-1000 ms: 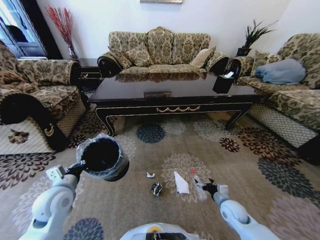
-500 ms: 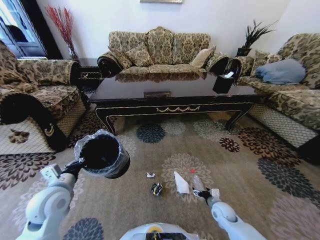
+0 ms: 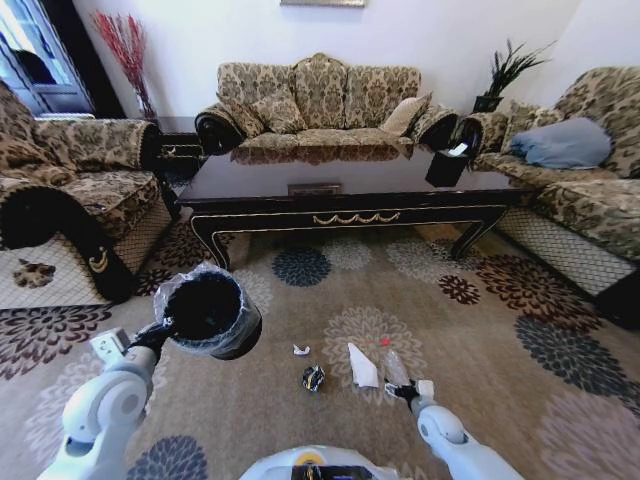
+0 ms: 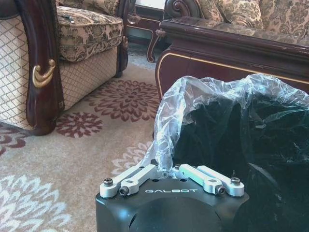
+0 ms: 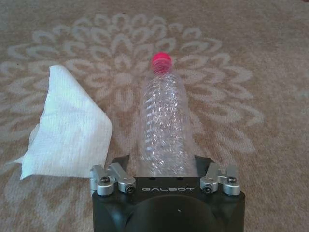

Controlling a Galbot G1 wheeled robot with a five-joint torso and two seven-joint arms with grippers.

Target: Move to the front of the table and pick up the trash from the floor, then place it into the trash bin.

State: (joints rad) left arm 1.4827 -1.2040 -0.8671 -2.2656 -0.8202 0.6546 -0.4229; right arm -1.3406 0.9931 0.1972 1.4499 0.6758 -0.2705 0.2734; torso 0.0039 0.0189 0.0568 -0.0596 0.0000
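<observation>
The right gripper point(image 5: 161, 166) has come down to the carpet, its spread fingers now flanking the base of the clear bottle point(image 5: 164, 130) beside the white paper point(image 5: 70, 125). The left gripper point(image 4: 166, 173), clamped on the trash bin point(image 3: 207, 313) rim, has barely shifted, before the table point(image 3: 350, 215).

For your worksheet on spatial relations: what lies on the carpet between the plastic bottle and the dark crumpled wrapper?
The white folded paper lies between the bottle and the wrapper, seen in the head view.
</observation>
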